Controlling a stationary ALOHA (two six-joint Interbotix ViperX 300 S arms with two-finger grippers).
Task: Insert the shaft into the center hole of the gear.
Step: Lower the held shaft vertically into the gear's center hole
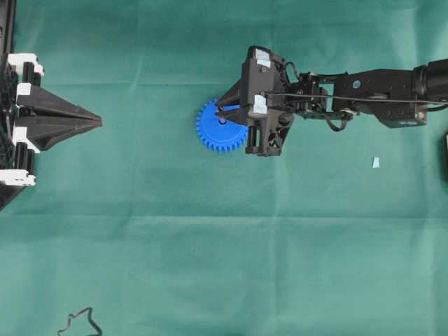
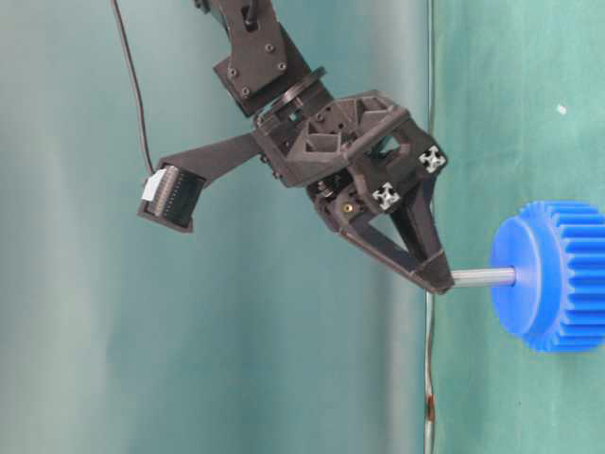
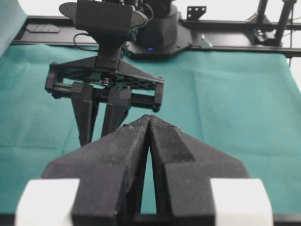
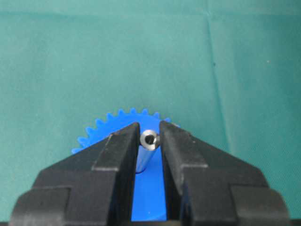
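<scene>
Shaft, a small silvery metal pin (image 2: 483,276), is pinched in the right gripper's (image 4: 150,141) narrow black fingers, its tip entering the bright blue toothed plastic gear (image 1: 221,127) lying mid-table. Keep it square to the hub and press straight. Left gripper (image 3: 149,123) rests closed, far left.

Creased green cloth (image 1: 210,252) — black frame rail (image 3: 225,37) behind

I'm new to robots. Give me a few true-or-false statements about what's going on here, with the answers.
1. The right fingers grip the shaft. True.
2. The shaft's far end meets the gear at its hub. True.
3. The gear is red. False: it is blue.
4. The left gripper holds the gear. False: it is shut on nothing, far from the gear.
5. The gear rests on a green cloth. True.
</scene>
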